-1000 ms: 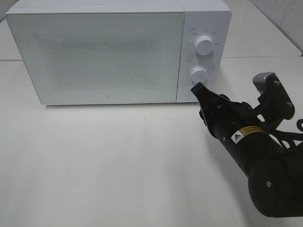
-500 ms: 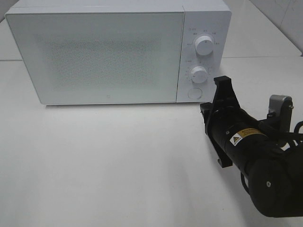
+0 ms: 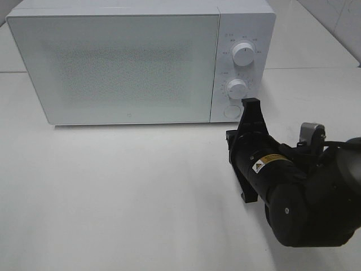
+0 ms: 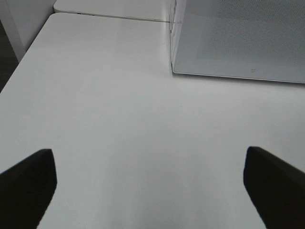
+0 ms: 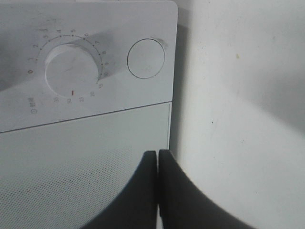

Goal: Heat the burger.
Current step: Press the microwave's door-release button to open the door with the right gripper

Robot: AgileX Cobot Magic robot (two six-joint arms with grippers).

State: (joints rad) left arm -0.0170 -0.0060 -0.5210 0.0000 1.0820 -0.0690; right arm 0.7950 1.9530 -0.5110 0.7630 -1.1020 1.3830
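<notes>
Nearest me, the right gripper (image 3: 250,104) sits around 4 o'clock in the high view, jaws pinched shut on nothing. The left gripper (image 4: 147,160) hangs over the tabletop (image 3: 113,197), jaws spread wide, empty. Further out at 12 o'clock, the microwave (image 3: 124,62) has its door closed, and its button (image 3: 232,111) is just beside the right tips, about 9 o'clock of them. Can't see the burger anywhere, so no clue how it looks. My guess: it's inside, and starting the heat is what's left.

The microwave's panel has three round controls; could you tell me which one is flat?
The round button at the bottom: it lies flush and has no scale, whereas the upper knob and lower knob above it stand out.
</notes>
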